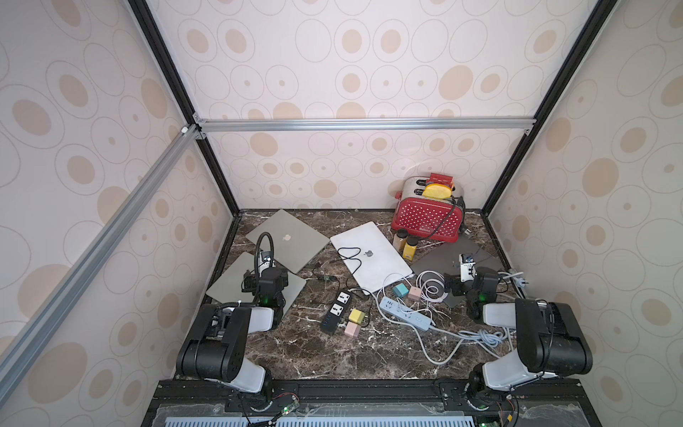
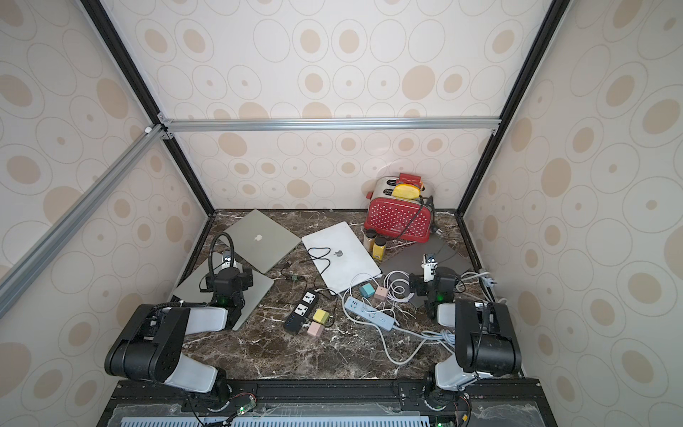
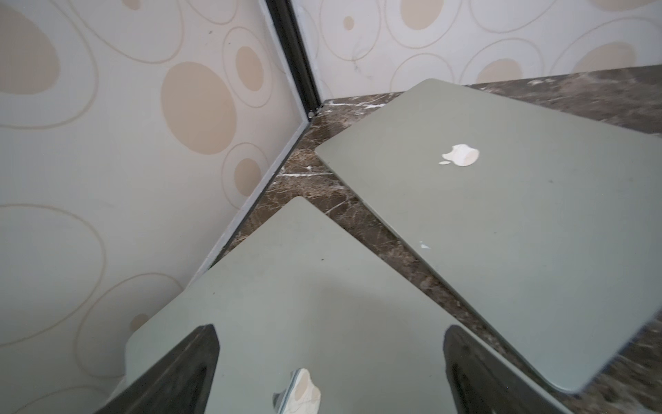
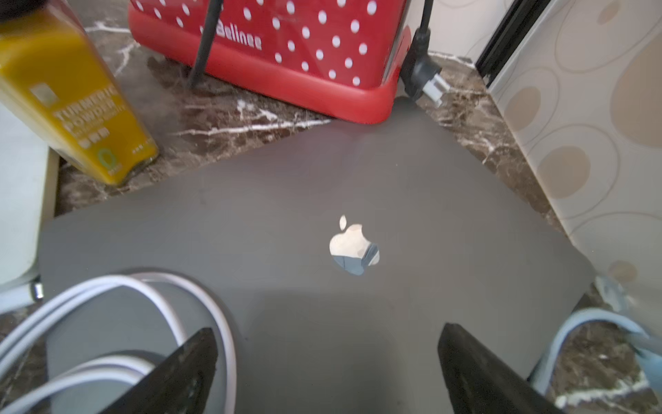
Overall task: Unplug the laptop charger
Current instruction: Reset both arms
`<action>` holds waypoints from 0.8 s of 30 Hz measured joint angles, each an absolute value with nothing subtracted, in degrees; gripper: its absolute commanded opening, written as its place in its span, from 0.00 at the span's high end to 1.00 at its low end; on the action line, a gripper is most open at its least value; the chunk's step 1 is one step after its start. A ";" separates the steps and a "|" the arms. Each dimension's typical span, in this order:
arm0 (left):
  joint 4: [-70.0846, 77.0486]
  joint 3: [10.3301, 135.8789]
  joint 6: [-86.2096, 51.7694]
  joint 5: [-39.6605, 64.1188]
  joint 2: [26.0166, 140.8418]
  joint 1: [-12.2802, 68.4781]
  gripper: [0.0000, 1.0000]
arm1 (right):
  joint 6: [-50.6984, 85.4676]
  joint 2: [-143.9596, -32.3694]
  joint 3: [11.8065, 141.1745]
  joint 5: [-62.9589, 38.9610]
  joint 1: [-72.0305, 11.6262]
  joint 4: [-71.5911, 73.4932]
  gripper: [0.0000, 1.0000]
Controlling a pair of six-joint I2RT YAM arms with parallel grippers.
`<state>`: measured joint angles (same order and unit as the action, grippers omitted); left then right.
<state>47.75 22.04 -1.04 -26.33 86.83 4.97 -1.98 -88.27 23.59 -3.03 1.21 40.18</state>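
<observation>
The walls (image 1: 351, 74) are smooth beige panels printed with ovals and held in a black and aluminium frame. The tabletop (image 1: 332, 355) is glossy dark brown marble with white veins.

Four closed, flat laptops with rounded corners lie on it. Two matte silver ones are at the left, the far one (image 1: 288, 240) and the near one (image 1: 233, 281). A pale silver laptop (image 1: 373, 258) is in the middle and a dark grey laptop (image 4: 322, 179) is at the right. Three of them show the apple logo clearly.

The red toaster (image 4: 286, 43) has white dots and the word "Belinee". Beside it stands a yellow bottle (image 4: 71, 100) labelled "TURMERIC POWDER"; its smaller print is too blurred to read.

A pale blue power strip (image 1: 404, 312) and a black power strip (image 1: 338, 308) lie in the middle. A yellow cube (image 1: 356, 316) and a pink cube (image 1: 352, 329) lie just right of the black one.

The white charger cable (image 4: 228, 358) lies coiled on the dark grey laptop. A white strand reaches the near corner of the pale silver laptop, where a small metal connector (image 4: 36, 290) sits. I cannot tell whether it is pushed in, nor which socket the cable ends in.

The left gripper (image 3: 331, 328) hangs over the near silver laptop and the right gripper (image 4: 329, 327) over the grey one. On both the dark fingers stand wide apart and hold nothing, and in the wrist views their lower parts are cut off.
</observation>
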 measured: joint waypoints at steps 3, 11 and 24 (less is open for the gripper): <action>48.38 22.13 -1.26 -21.02 88.40 2.13 0.01 | -2.96 -88.29 23.09 1.08 -1.78 43.88 0.00; 48.38 22.46 -1.52 -15.46 88.49 0.71 0.01 | -2.74 -88.20 23.16 5.96 -1.96 46.37 0.00; 48.38 22.46 -1.67 -15.29 88.49 0.73 0.01 | -1.91 -88.20 23.55 6.57 -1.58 45.39 0.00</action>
